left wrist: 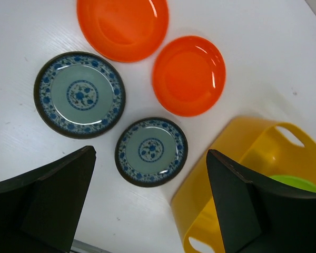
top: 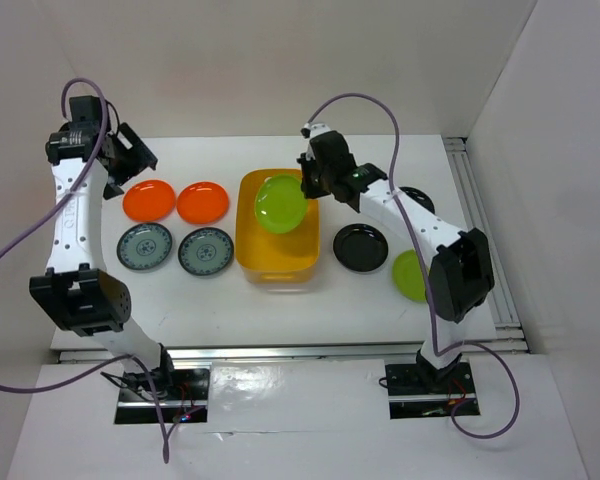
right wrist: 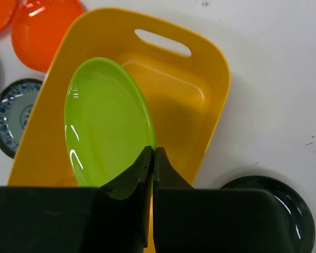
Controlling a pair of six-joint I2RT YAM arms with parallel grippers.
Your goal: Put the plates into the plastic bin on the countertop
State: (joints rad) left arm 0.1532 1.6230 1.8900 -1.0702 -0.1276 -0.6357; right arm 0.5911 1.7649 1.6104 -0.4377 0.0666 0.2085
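Desk [top: 220, 305]: white, matte, carrying all items below.

Plastic bin [top: 277, 265]: yellow-orange tub, rounded corners, mid-desk, long axis running near to far; slot handle [right wrist: 163, 42] seen from the right wrist.

Lime green plate, first [top: 280, 204]: pinched at its rim in the right jaws, which are shut tight on it; tilted over the far half of the bin. Contact with the bin floor cannot be told.

Lime green plate, second [top: 408, 277]: flat on the desk, right of the bin, partly under the right arm.

Black plate, first [top: 361, 248]: glossy, flat, just right of the bin.

Black plate, second [top: 418, 196]: farther right, mostly hidden behind the right arm.

Orange plates, pair [top: 149, 201] [top: 202, 203]: side by side, left of the bin, far row.

Grey-blue patterned plates, pair [top: 144, 247] [top: 206, 251]: side by side, left of the bin, near row, just nearer than the orange pair.

Left jaws: spread wide, gripping nothing, held above the far-left part of the desk beside the leftmost orange plate.
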